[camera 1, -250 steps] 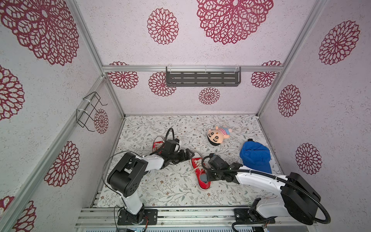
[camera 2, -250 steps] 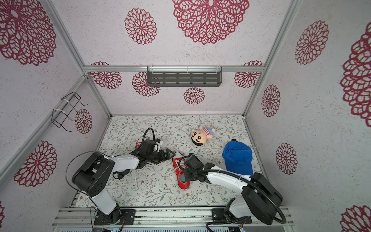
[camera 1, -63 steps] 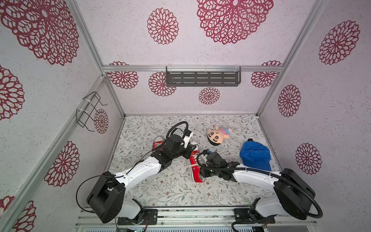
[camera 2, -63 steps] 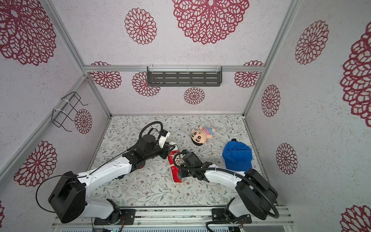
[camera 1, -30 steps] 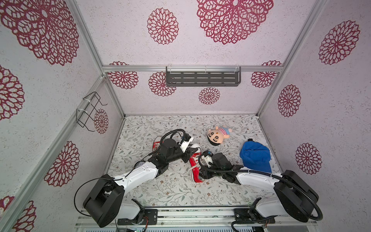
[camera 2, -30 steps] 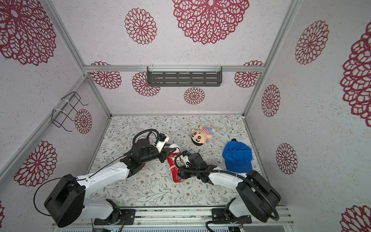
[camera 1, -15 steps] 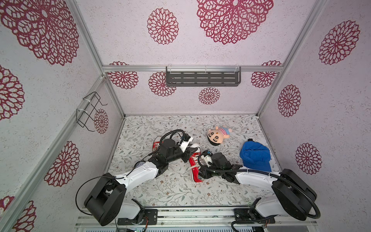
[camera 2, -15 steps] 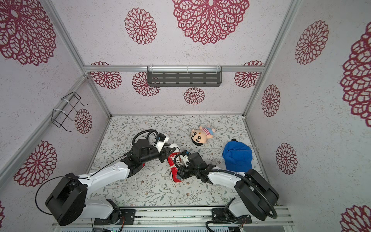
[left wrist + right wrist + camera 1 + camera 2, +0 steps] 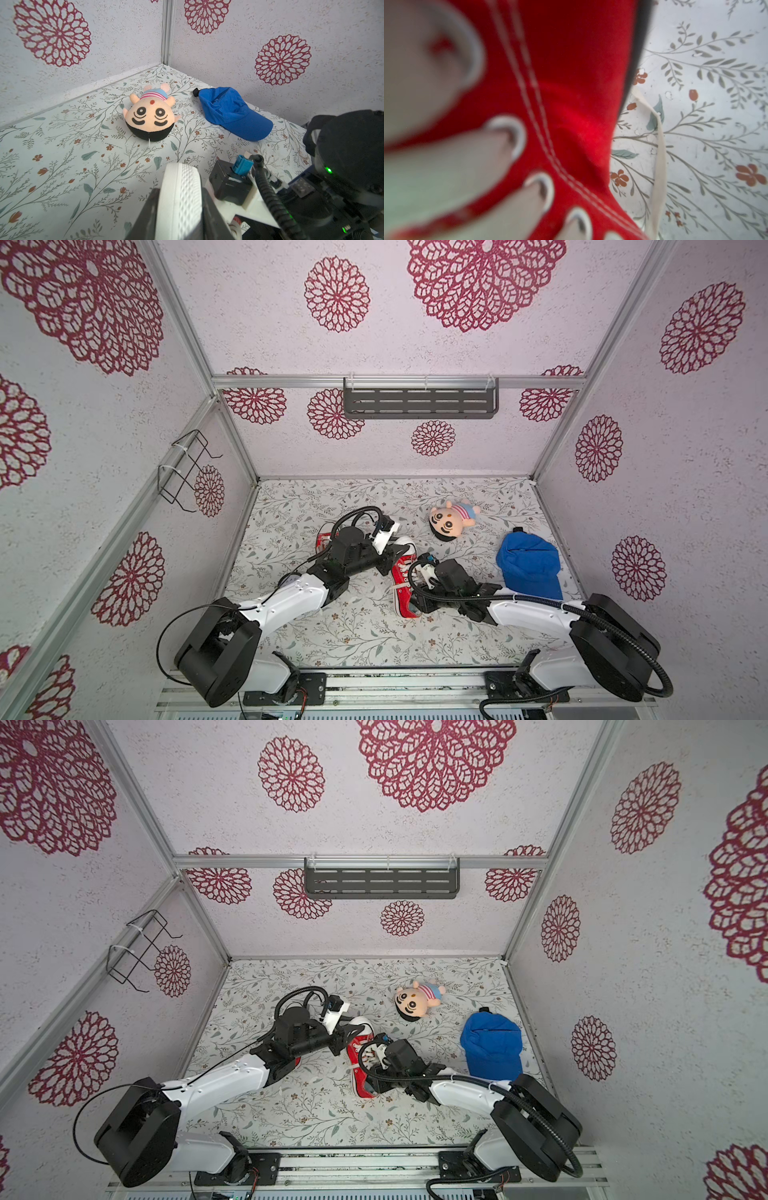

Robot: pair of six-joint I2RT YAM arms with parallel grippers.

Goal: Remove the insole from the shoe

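Note:
A red shoe [image 9: 404, 589] [image 9: 360, 1073] is held up mid-floor, its white toe end toward the back. My left gripper [image 9: 395, 551] [image 9: 179, 192] is shut on the shoe's white ribbed rubber [image 9: 180, 187], one dark finger on each side. My right gripper [image 9: 417, 605] [image 9: 374, 1082] is at the shoe's other end, its fingers hidden under the wrist. The right wrist view is filled by red canvas [image 9: 571, 104], eyelets and white laces, and shows no fingers. The insole is hidden inside the shoe.
A second red shoe [image 9: 323, 536] lies behind the left arm. A plush doll [image 9: 451, 522] and a blue cap [image 9: 528, 564] lie at the right back of the floor. A loose lace [image 9: 658, 158] trails on the floor. Walls close in on three sides.
Since eight seconds ago the left arm has stretched further out and the shoe has turned a little. Over the last second neither the arms nor the shoe have visibly shifted.

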